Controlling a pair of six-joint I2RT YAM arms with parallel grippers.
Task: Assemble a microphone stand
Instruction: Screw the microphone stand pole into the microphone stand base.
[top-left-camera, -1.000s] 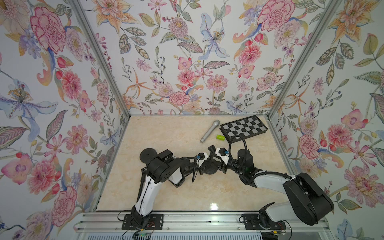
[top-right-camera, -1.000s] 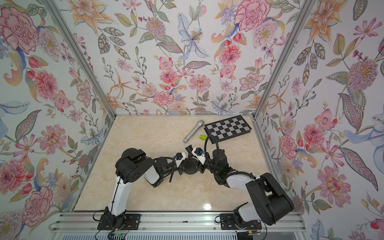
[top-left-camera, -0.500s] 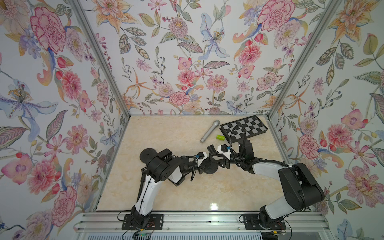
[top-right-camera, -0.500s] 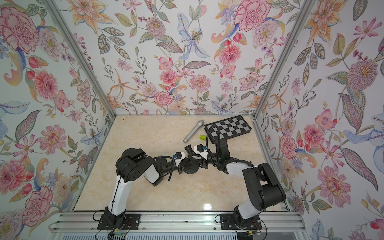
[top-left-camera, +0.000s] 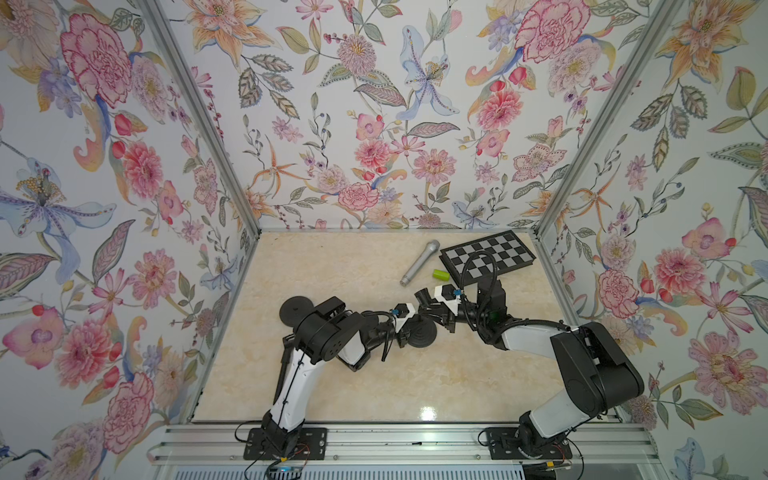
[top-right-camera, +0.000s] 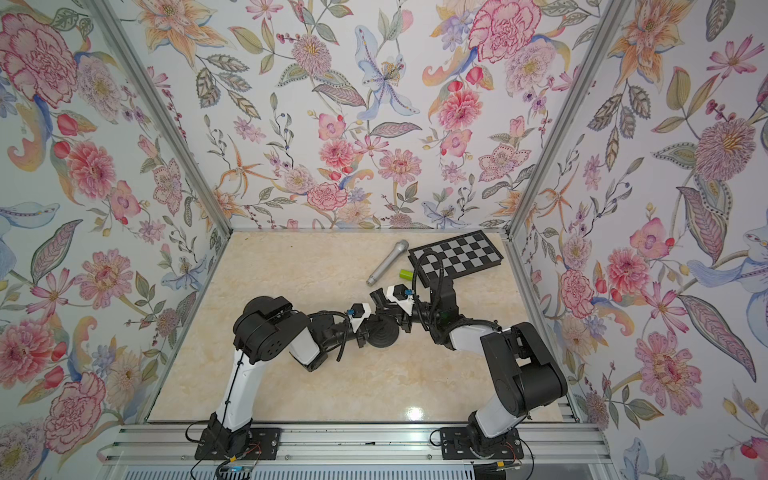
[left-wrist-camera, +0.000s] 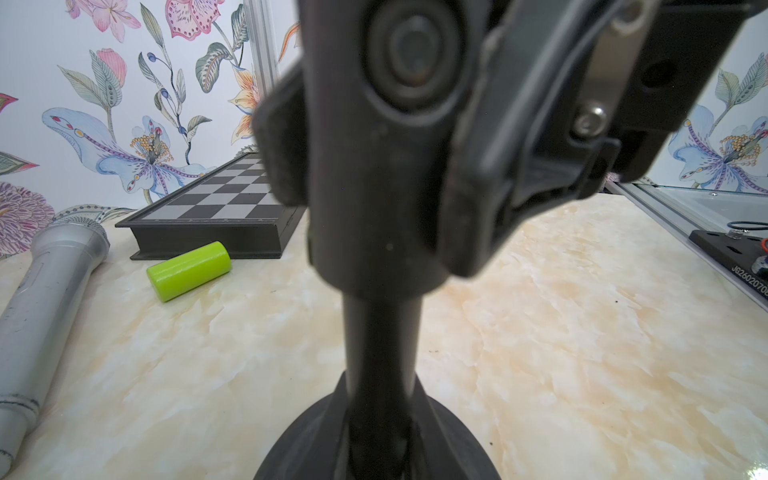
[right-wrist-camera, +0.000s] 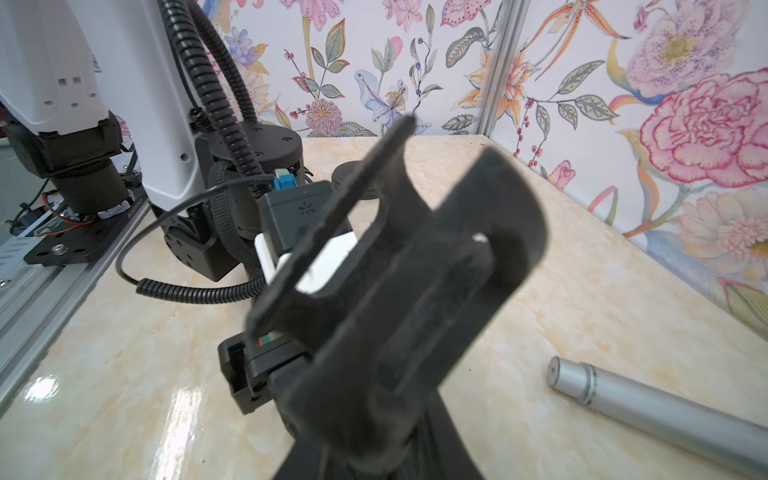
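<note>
The black stand is upright in mid-table: round base (top-left-camera: 423, 333) (left-wrist-camera: 307, 440), thin pole (left-wrist-camera: 382, 365) and U-shaped microphone clip (top-left-camera: 424, 297) (right-wrist-camera: 436, 266) on top. My left gripper (top-left-camera: 409, 328) (top-right-camera: 365, 330) reaches in low from the left, shut on the pole just above the base. My right gripper (top-left-camera: 431, 311) (top-right-camera: 385, 311) comes from the right at clip height, with its fingers (left-wrist-camera: 511, 137) pressed on both sides of the clip's joint. The silver microphone (top-left-camera: 419, 262) (right-wrist-camera: 665, 411) lies on the table behind the stand.
A chessboard box (top-left-camera: 488, 257) (left-wrist-camera: 216, 208) lies at the back right. A green cylinder (top-left-camera: 441, 274) (left-wrist-camera: 189, 270) rests beside it. A second black disc (top-left-camera: 296, 309) lies left of my left arm. Floral walls close three sides, and a metal rail (top-left-camera: 374, 440) runs along the front.
The right gripper's jaws have closed onto the clip joint and its forearm has swung towards the back. The left gripper and the stand stay in place.
</note>
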